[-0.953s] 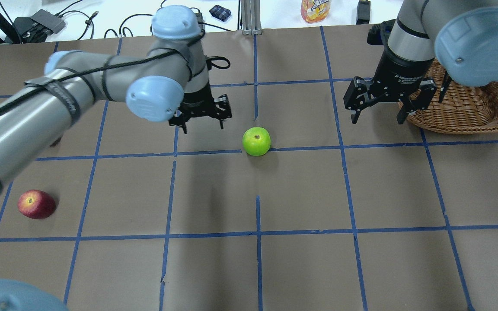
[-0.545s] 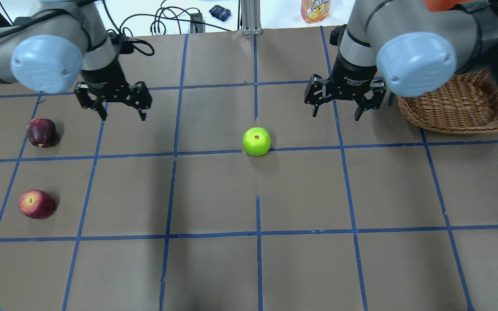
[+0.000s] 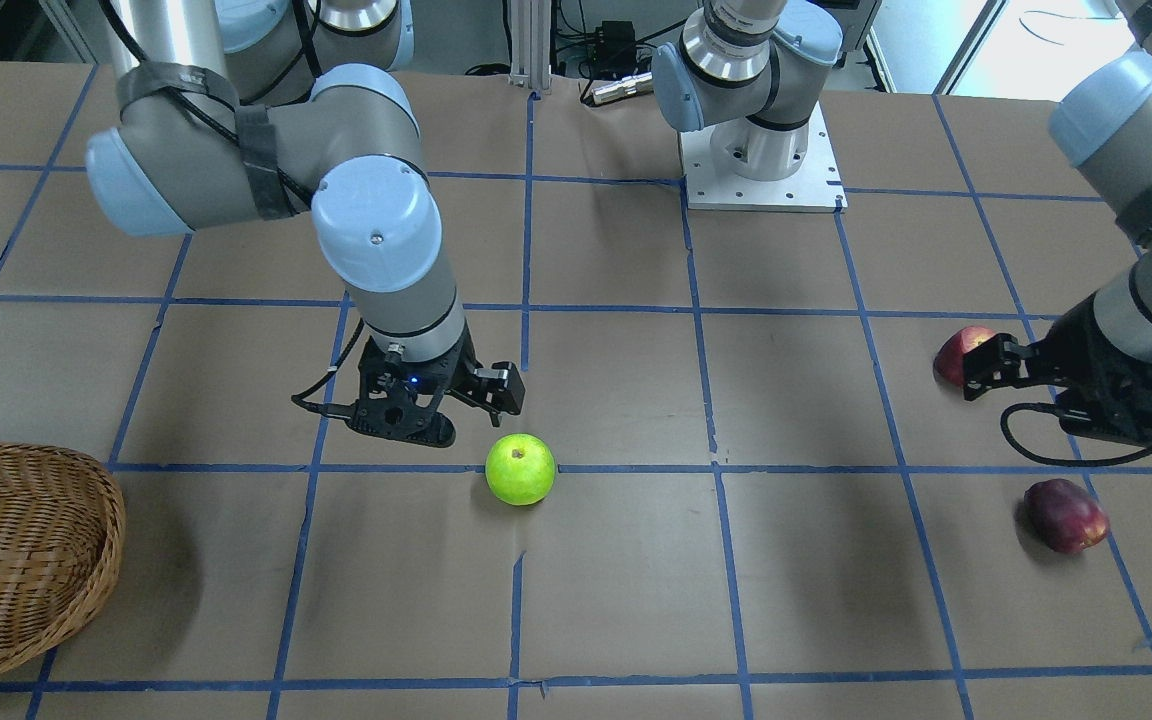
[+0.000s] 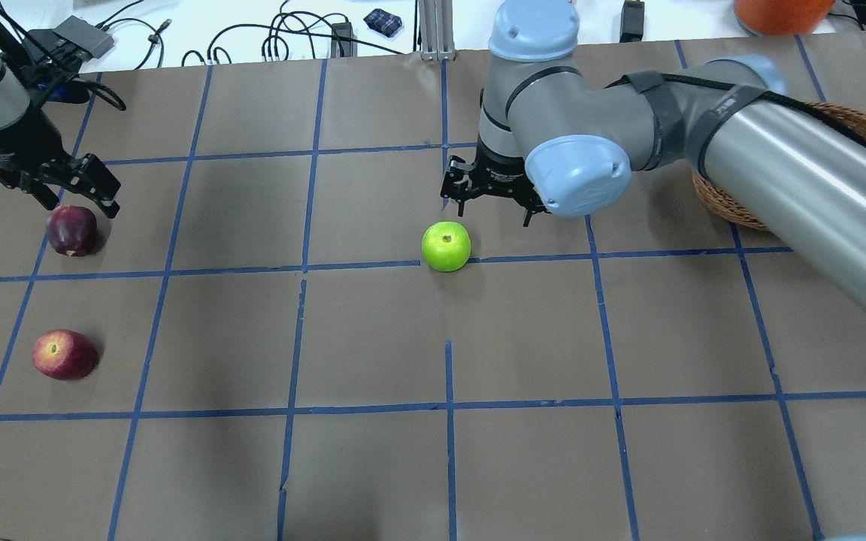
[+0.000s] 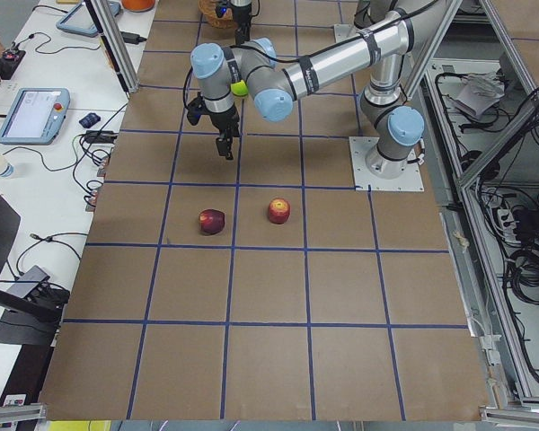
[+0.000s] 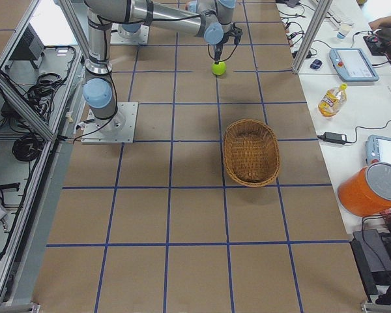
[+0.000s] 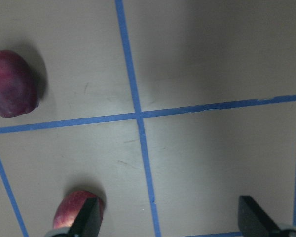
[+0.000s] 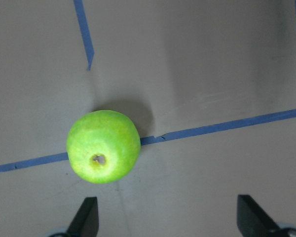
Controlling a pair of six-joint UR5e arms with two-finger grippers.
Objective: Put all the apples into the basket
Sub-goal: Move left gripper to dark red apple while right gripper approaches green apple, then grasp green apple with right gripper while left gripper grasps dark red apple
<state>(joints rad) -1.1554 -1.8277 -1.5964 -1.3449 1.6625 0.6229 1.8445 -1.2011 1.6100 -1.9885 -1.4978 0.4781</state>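
Note:
The lime-green apple (image 4: 446, 246) lies mid-table and shows in the right wrist view (image 8: 103, 146). My right gripper (image 4: 489, 213) is open and hovers just beyond it, a little to its right. The dark maroon apple (image 4: 71, 230) and the red apple (image 4: 65, 355) lie at the far left. My left gripper (image 4: 78, 204) is open and empty, high above bare table to the right of the maroon apple. In the left wrist view the maroon apple (image 7: 10, 84) is at the left and the red apple (image 7: 76, 215) is behind one fingertip. The wicker basket (image 6: 251, 151) is empty.
The basket (image 4: 726, 204) sits at the right and is largely hidden by my right arm in the overhead view. Blue tape lines grid the brown table. Cables, a drink bottle and an orange container lie past the far edge. The left arm's base plate (image 3: 761, 165) is on the table.
Both arms swung left. The left gripper went from mid-left toward the maroon apple. The right gripper went from beside the basket to next to the green apple. Both stayed open.

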